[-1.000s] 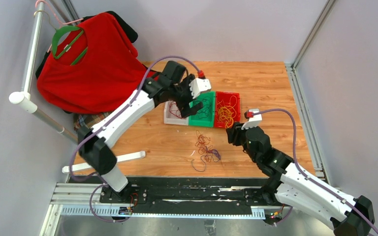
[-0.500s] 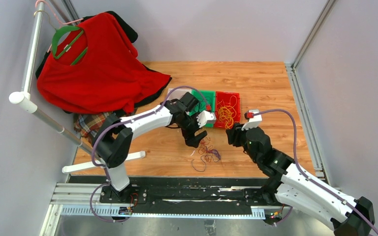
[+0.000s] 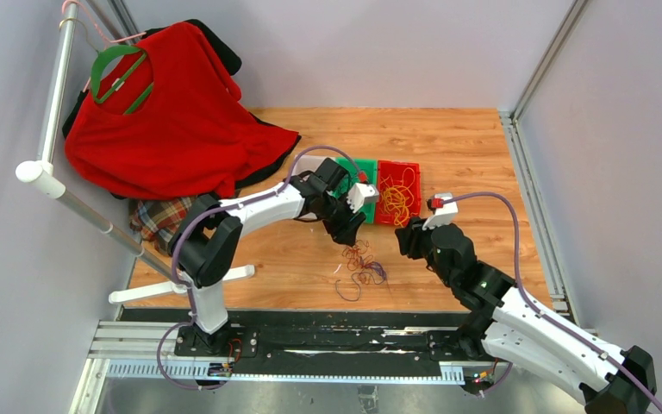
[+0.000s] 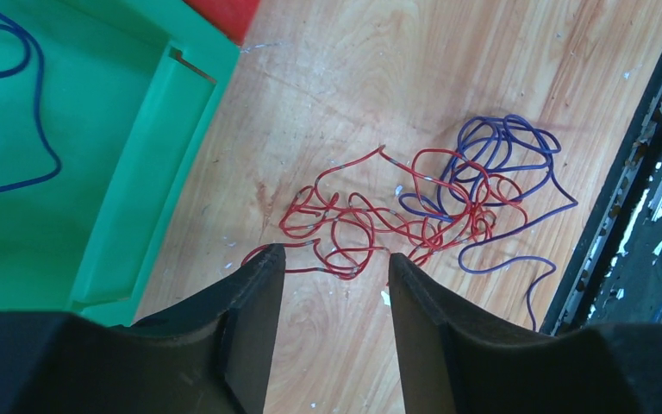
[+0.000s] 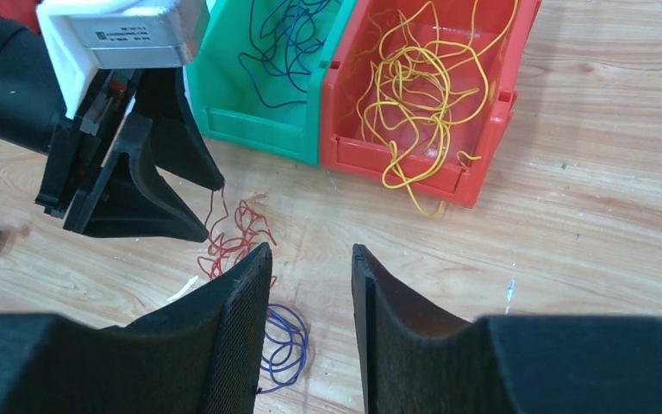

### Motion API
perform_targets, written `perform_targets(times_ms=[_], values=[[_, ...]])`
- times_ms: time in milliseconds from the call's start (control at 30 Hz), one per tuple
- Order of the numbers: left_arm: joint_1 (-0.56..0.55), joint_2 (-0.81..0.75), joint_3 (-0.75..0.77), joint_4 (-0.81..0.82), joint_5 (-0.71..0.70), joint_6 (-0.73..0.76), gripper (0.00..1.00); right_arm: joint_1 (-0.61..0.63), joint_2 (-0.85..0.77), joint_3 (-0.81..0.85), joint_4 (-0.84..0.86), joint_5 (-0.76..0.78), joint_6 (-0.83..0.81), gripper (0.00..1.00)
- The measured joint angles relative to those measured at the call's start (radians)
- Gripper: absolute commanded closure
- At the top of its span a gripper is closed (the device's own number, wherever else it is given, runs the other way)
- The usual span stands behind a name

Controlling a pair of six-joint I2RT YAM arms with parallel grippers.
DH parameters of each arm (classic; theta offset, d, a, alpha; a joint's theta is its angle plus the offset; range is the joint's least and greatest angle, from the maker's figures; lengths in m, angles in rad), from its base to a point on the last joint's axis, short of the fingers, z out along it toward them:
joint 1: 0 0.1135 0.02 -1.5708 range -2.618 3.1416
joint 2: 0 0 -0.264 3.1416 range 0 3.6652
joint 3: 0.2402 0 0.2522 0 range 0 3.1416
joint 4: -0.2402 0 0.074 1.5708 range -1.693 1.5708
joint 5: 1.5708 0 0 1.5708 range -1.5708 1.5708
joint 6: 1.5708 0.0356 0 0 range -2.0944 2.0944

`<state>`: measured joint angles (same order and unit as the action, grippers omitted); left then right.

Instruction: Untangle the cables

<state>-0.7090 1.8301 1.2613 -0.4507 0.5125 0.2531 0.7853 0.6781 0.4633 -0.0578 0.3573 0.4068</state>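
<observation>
At the far left a red shirt (image 3: 168, 121) hangs on a green hanger (image 3: 108, 73) from a pale rail, with a plaid cloth (image 3: 159, 217) bunched below it at the edge of the wooden table (image 3: 457, 147). The left arm reaches out from there across the wood. The left gripper (image 3: 346, 231) is angled down at the far edge of the cables (image 3: 360, 261), a loose tangle lying on bare wood between the two grippers, just in front of the bins. In the left wrist view its jaws stand apart with wood showing between them. The red strands (image 4: 371, 216) curl right at the fingertips, but it cannot be told whether either tip touches them, and nothing is pinched. The purple strands (image 4: 500, 147) are looped through the red ones on the side nearer the table's black front rail. Behind the tangle a green bin (image 5: 254, 129) holds dark blue wires (image 5: 289, 43). Touching its right side, a red bin (image 5: 396, 159) holds yellow wires (image 5: 422, 78), one loop spilling over the front wall. Further right, the right gripper (image 5: 310, 250) hovers near the tangle, its jaws parted and empty.
</observation>
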Motion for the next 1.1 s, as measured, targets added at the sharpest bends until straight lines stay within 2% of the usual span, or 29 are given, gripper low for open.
perform_targets(times_ms=[133,167,300,367,667,700,733,867,900,1100], values=[[0.0,0.023,0.0,0.0,0.01,0.0,0.5,0.0,0.0,-0.003,0.0,-0.004,0.0,0.64],[0.0,0.026,0.0,0.0,0.011,0.0,0.55,0.0,0.0,-0.003,0.0,-0.007,0.0,0.64],[0.0,0.028,-0.003,0.001,0.014,-0.007,0.86,0.0,-0.006,-0.003,0.0,-0.013,0.0,0.67],[0.0,0.028,-0.003,-0.001,0.021,-0.012,0.97,0.0,-0.013,-0.003,0.0,-0.014,0.0,0.68],[0.001,-0.043,-0.004,-0.058,0.059,-0.014,0.99,0.0,-0.014,-0.003,0.0,-0.017,-0.004,0.72],[0.001,-0.07,-0.005,-0.066,0.064,-0.014,0.99,0.0,-0.014,-0.003,0.0,-0.017,-0.004,0.72],[0.001,-0.093,-0.005,-0.07,0.066,-0.016,0.93,0.0,-0.014,-0.003,0.0,-0.017,-0.004,0.72],[0.008,-0.175,-0.025,-0.05,0.057,-0.061,0.54,0.0,-0.017,-0.003,0.0,-0.018,-0.004,0.72],[0.012,-0.185,-0.039,-0.035,0.053,-0.086,0.49,0.0,-0.018,-0.003,0.001,-0.018,-0.004,0.72],[0.064,-0.137,-0.153,0.065,0.012,-0.274,0.44,0.0,-0.021,-0.003,0.002,-0.021,-0.004,0.73]])
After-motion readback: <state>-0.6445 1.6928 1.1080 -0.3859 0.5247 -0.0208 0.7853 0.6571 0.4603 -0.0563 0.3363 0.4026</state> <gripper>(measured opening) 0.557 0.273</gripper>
